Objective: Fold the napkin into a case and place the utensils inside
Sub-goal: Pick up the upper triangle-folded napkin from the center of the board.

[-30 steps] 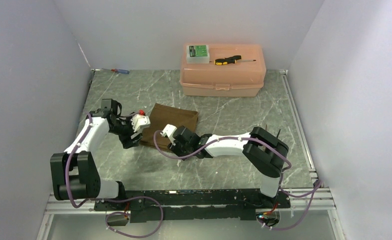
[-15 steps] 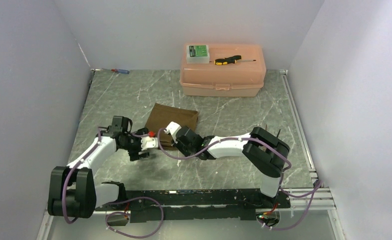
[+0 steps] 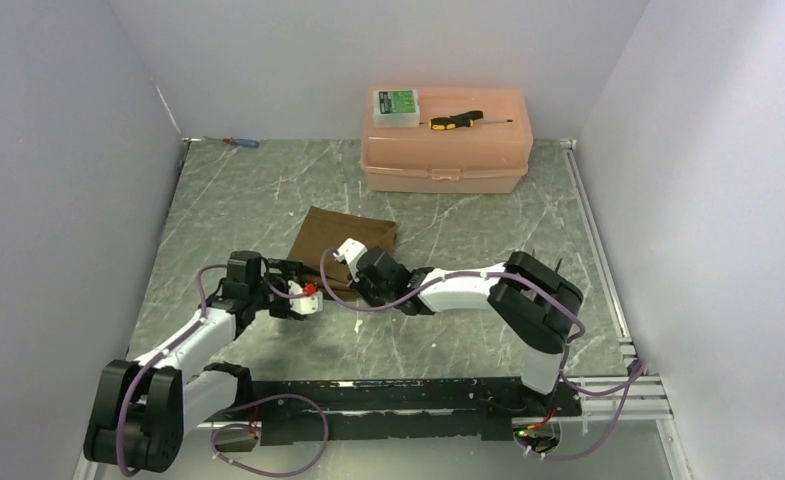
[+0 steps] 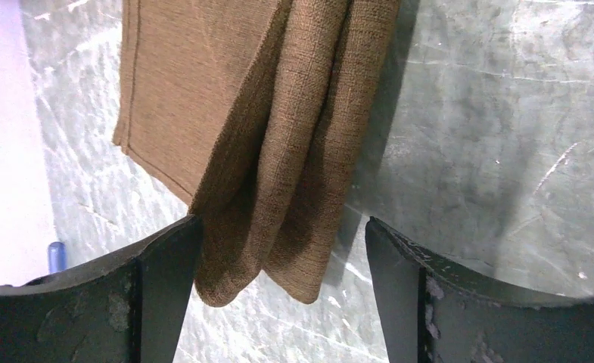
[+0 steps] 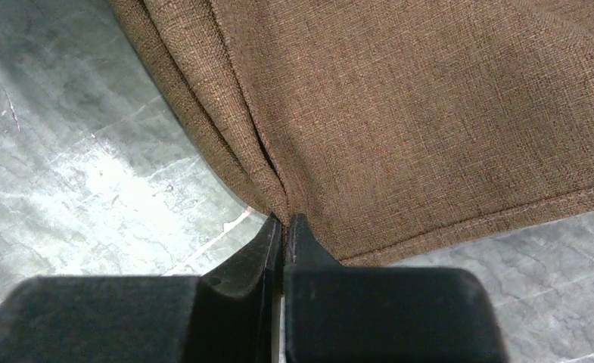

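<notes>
The napkin (image 3: 343, 238) is a dark-brown cloth lying folded on the marble table (image 3: 248, 200), left of centre. My right gripper (image 3: 350, 278) rests at the cloth's near edge. In the right wrist view its jaws (image 5: 284, 227) are shut, pinching a crease of the napkin (image 5: 430, 113). My left gripper (image 3: 313, 290) sits at the napkin's near left corner. In the left wrist view it (image 4: 278, 257) stands open, with the doubled corner of the napkin (image 4: 278, 113) between its fingers (image 4: 157, 287) and touching neither. The utensils are mostly hidden behind my right arm, with only their tips in view.
A pink plastic box (image 3: 446, 150) stands at the back, with a yellow-and-black screwdriver (image 3: 455, 121) and a small green-and-white box (image 3: 396, 104) on its lid. A blue-and-red screwdriver (image 3: 240, 142) lies at the far left corner. Grey walls close in both sides.
My left arm drew back toward the near edge and swung its open gripper right to the napkin's near corner. My right gripper moved onto the napkin's near edge and shut on it.
</notes>
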`<move>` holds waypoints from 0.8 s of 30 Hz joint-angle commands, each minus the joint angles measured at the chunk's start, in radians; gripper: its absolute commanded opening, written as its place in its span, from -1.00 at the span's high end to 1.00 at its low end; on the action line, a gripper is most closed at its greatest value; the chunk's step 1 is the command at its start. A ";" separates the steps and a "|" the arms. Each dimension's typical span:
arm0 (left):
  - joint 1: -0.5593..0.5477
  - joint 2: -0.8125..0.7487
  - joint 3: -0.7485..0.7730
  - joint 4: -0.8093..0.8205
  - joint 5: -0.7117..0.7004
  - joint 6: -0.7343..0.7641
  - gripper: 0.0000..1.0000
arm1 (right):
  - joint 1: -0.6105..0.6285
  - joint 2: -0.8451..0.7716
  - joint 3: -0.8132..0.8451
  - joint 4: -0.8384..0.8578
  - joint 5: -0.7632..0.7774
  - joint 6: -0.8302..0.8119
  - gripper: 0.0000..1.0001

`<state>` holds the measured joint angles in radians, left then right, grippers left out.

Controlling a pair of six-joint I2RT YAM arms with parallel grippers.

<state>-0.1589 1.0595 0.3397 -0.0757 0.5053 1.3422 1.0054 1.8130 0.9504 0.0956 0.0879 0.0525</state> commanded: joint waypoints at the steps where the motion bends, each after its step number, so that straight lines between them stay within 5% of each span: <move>1: -0.011 -0.043 -0.040 0.130 -0.014 -0.011 -0.69 | -0.018 -0.023 -0.010 -0.091 0.005 -0.018 1.00; 8: -0.016 -0.244 -0.058 -0.101 0.107 0.072 -0.71 | -0.018 -0.007 0.011 -0.123 0.011 -0.023 1.00; 11: -0.016 -0.291 -0.104 -0.068 0.142 0.093 -0.78 | -0.019 -0.004 0.024 -0.129 0.012 -0.023 1.00; 19: -0.014 -0.045 -0.002 0.007 0.029 0.007 -0.88 | -0.019 -0.026 0.012 -0.126 0.012 -0.020 1.00; 24: -0.015 -0.041 0.019 0.027 0.079 -0.009 -0.88 | -0.020 -0.032 0.005 -0.125 0.008 -0.018 1.00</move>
<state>-0.1730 1.0386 0.3336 -0.0673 0.5514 1.3636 0.9962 1.8076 0.9653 0.0463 0.0776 0.0448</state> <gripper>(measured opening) 0.941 0.029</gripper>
